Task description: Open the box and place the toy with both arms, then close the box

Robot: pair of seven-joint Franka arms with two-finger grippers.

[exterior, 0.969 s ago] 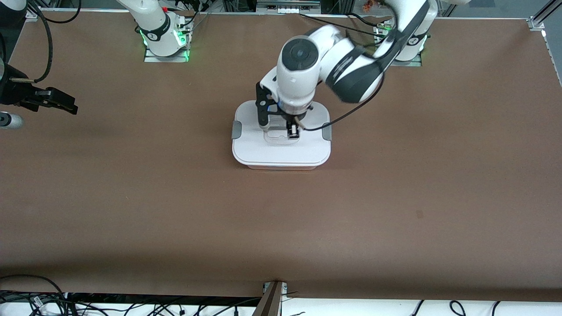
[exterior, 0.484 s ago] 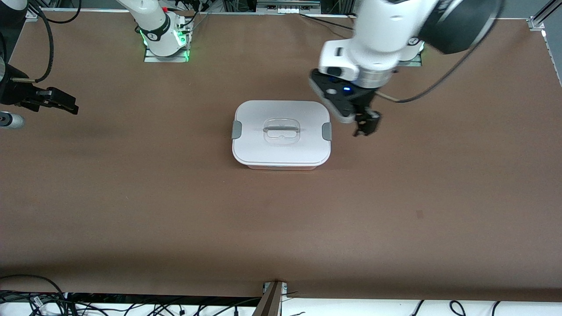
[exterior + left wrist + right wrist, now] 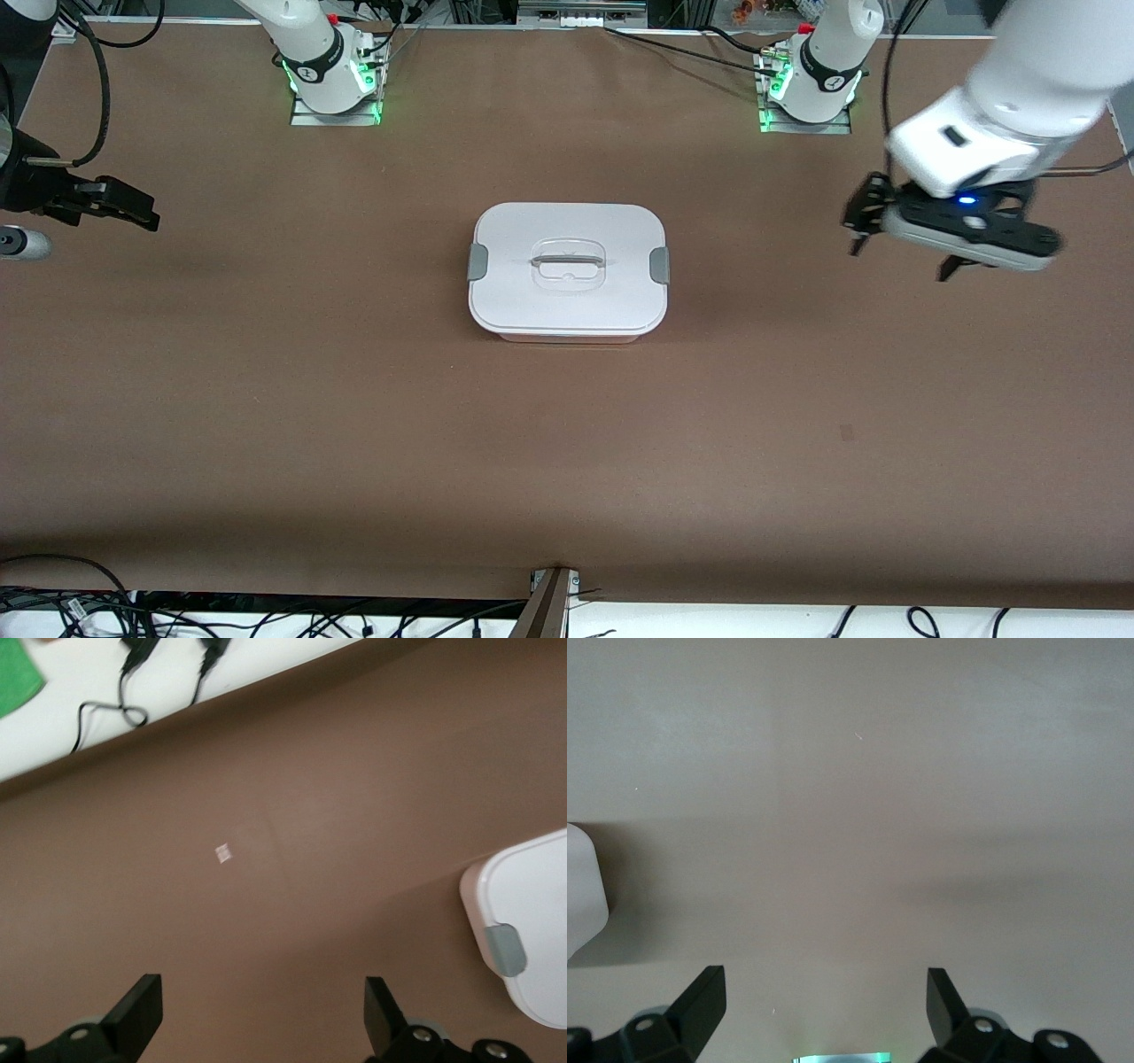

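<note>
Two pincers hang wide apart and empty. Going from the right arm's end of the desk toward the left arm's: the right pincer waits over bare desk at that edge, its fingers spread wide with nothing between them, exactly where it was a second ago.

The box sits mid-desk, its white lid flat on the tub, the grey clips at both ends and the clear handle lying down. It has not shifted.

The left pincer has made the change: a second ago it was down on the handle, half a second ago it was just beside the box at the clip, and now it is well apart from the box, over bare desk at the left arm's end, fingers spread wide and holding nothing.

The toy is nowhere visible; with the lid on, I judge it is inside and the task is essentially finished, the left arm retreating.
</note>
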